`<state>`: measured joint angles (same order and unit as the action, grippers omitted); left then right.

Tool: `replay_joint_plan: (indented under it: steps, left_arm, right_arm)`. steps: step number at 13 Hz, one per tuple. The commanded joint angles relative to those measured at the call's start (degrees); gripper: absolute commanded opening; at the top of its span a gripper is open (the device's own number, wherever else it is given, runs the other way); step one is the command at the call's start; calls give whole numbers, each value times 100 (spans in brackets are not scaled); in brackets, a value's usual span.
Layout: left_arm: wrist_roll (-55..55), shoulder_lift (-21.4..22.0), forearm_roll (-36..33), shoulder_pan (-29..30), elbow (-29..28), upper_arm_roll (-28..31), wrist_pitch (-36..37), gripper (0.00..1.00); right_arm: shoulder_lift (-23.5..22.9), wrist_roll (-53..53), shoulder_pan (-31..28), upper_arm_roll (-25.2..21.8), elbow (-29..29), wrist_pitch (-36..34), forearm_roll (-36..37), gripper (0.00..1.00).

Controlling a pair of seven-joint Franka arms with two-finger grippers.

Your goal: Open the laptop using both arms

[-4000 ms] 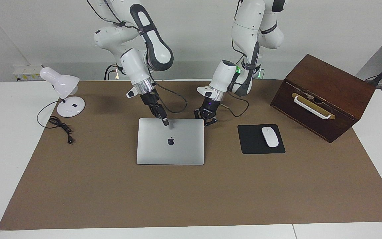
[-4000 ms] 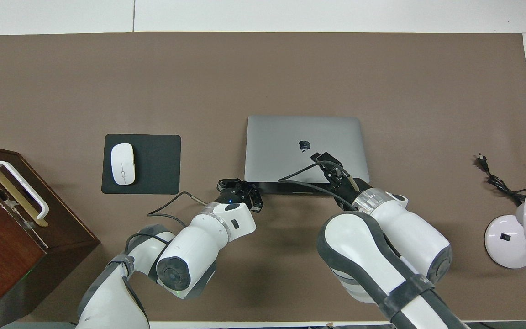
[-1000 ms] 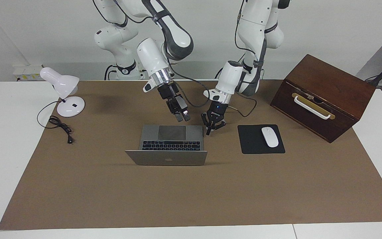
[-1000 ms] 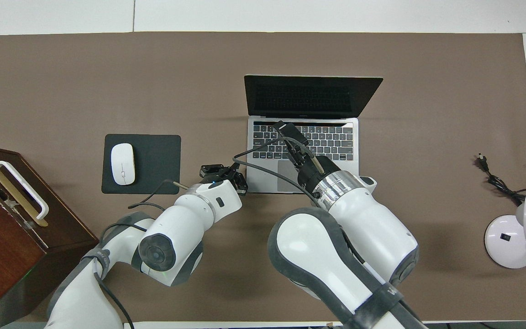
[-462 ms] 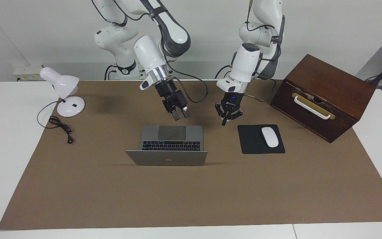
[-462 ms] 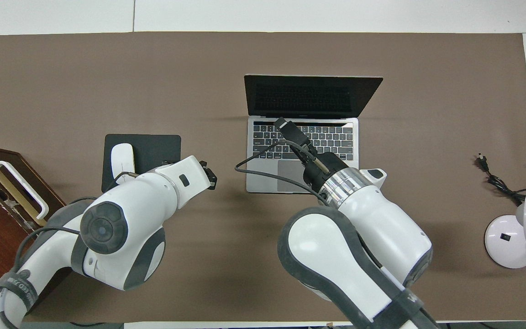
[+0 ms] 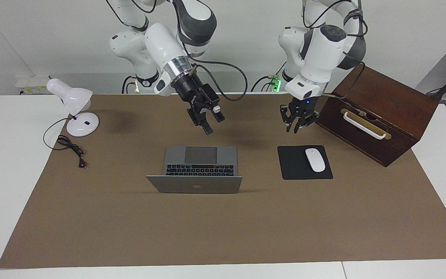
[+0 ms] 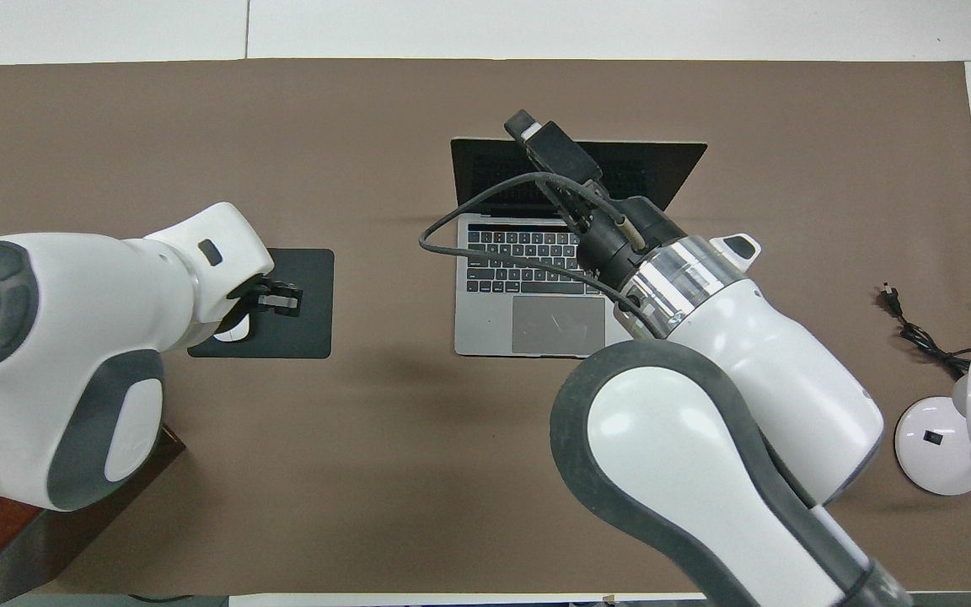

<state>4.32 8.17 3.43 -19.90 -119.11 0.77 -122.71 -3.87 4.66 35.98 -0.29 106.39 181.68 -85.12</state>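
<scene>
The silver-grey laptop stands open in the middle of the brown mat, with its lid raised and turned away from the robots. Its black keyboard and grey trackpad show, and the dark screen faces the robots. My right gripper hangs open and empty in the air over the laptop; in the overhead view it covers the screen's top. My left gripper hangs open and empty over the mat beside the wooden box; in the overhead view it covers the mouse pad.
A black mouse pad with a white mouse lies toward the left arm's end. A brown wooden box with a white handle stands beside it. A white desk lamp and its cable sit toward the right arm's end.
The laptop, shut four seconds ago, now stands open. Both grippers have risen off it. The left one swung toward the wooden box, and the right one moved up and away from the robots.
</scene>
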Motion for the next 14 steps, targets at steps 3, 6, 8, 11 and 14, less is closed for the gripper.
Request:
replay_joint_plan:
  steps: [3,6,8,11,14]
  left_arm:
    - [-71,264,-97,933,264,-42,729,100]
    - [-185,54,-447,1259,992,-34,1510,100]
    - [-194,-201,-466,1356,1642,-16,2126,100]
    - [-447,-509,-649,1436,2443,-16,2944,100]
    - [-546,-510,-747,1541,2418,-16,2990,100]
  right_arm:
    - [-605,79,-1003,20,-1268,-1237,1030,100]
    - [-799,79,-1768,20,-1778,-2493,1926,100]
    - [-835,88,-2207,20,-1955,-3206,2559,100]
    - [-782,96,-2753,-7,-2252,-4401,3456,100]
    - [-773,88,-3368,-33,-2832,-5841,3922,100]
